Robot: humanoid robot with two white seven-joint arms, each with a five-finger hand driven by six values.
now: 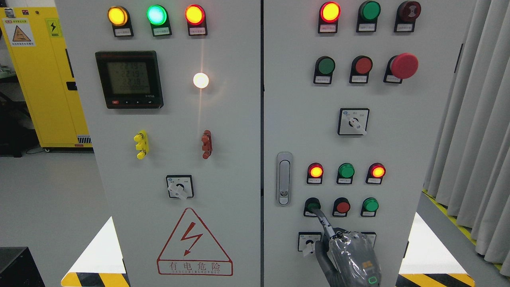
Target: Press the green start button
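- Head view: the right hand (350,255) comes up from the bottom edge right of the middle, with one finger (323,221) stretched out and the rest curled in, grasping nothing.
- That fingertip touches the green button (312,206), the leftmost of the lower row on the right door and partly covered by the finger.
- Just beside it sit a red button (342,207) and another green button (370,205); above them are three lamps, and the door latch (284,178) is to the left.
- The hand hides part of a knob switch (308,241) below the row.
- The grey panel (235,167) stands on a pale floor with striped edging; a yellow cabinet (44,79) is at left and curtains (474,119) at right.
- A red warning triangle (194,242) reads "有电危险"; the smaller labels are too small to read.
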